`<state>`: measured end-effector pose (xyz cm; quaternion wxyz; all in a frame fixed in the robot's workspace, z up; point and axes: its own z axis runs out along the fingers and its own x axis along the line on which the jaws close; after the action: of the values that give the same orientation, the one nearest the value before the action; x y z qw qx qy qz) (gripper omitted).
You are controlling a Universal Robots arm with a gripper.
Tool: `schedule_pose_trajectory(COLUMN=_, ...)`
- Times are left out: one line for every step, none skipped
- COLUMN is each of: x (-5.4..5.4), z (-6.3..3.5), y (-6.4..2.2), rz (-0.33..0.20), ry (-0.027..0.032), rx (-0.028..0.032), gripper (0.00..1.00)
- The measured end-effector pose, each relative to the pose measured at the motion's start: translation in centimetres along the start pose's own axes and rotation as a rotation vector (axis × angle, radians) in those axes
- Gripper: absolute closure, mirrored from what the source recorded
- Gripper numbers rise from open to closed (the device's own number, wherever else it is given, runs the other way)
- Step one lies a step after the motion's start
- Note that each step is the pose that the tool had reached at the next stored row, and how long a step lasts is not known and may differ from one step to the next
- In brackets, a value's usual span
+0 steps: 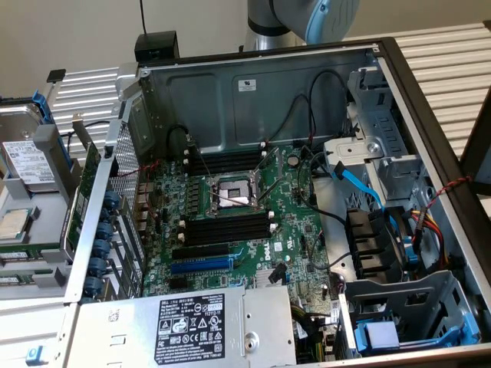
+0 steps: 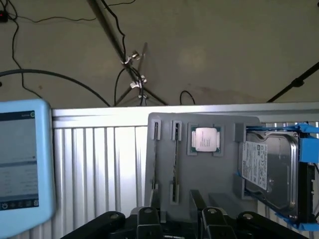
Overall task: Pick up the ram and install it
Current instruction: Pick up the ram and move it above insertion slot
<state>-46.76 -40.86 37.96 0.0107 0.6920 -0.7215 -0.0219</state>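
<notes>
Wrist view, from the blue-framed tablet (image 2: pixel 20 159) across: you have a grey slotted plastic holder (image 2: pixel 219 189) on the ribbed metal surface (image 2: pixel 99 164). It stands the long thin ram (image 2: pixel 175 159) on edge, easy to pinch. Beside it sit a square silver processor (image 2: pixel 205 139) and a boxy metal hard drive (image 2: pixel 266 169). Gripper (image 2: pixel 179 219) faces the holder, jaws apart, empty.

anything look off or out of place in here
Nothing looks damaged or spilled. What stands out is parts sitting outside the case: the black memory slots look empty, while the processor and hard drive rest in the grey holder beside it.
</notes>
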Motion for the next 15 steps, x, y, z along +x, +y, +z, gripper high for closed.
schedule_pose_trajectory(x=0.0, z=0.15, y=-0.01, rz=0.000, ry=0.0001, rx=0.0001, gripper=0.64)
schedule_pose_trajectory(x=0.0, z=0.33, y=-0.03, rz=-0.001, ry=0.0001, rx=0.0003, gripper=0.64)
schedule_pose_trajectory(x=0.1, z=0.53, y=-0.05, rz=-0.001, ry=0.0001, rx=0.0005, gripper=0.64)
schedule_pose_trajectory(x=0.1, z=0.70, y=-0.07, rz=-0.001, ry=0.0001, rx=0.0006, gripper=0.64)
schedule_pose_trajectory(x=0.1, z=0.89, y=-0.10, rz=-0.001, ry=0.0002, rx=0.0008, gripper=0.64)
schedule_pose_trajectory(x=0.2, z=1.06, y=-0.11, rz=-0.002, ry=0.0002, rx=0.0007, gripper=0.64)
schedule_pose_trajectory(x=0.2, z=1.25, y=-0.11, rz=-0.004, ry=0.0001, rx=0.0008, gripper=0.64)
schedule_pose_trajectory(x=0.2, z=1.42, y=-0.12, rz=-0.006, ry=0.0001, rx=0.0008, gripper=0.64)
schedule_pose_trajectory(x=0.3, z=1.62, y=-0.13, rz=-0.007, ry=0.0000, rx=0.0007, gripper=0.64)
schedule_pose_trajectory(x=0.3, z=1.79, y=-0.15, rz=-0.008, ry=0.0001, rx=0.0005, gripper=0.64)
schedule_pose_trajectory(x=0.4, z=1.97, y=-0.19, rz=-0.008, ry=0.0000, rx=0.0007, gripper=0.64)
schedule_pose_trajectory(x=0.5, z=2.15, y=-0.22, rz=-0.008, ry=0.0001, rx=0.0006, gripper=0.64)
schedule_pose_trajectory(x=0.6, z=2.33, y=-0.26, rz=-0.008, ry=0.0000, rx=0.0007, gripper=0.64)
schedule_pose_trajectory(x=0.7, z=2.51, y=-0.30, rz=-0.008, ry=-0.0001, rx=0.0008, gripper=0.64)
schedule_pose_trajectory(x=0.8, z=2.69, y=-0.36, rz=-0.008, ry=-0.0001, rx=0.0008, gripper=0.64)
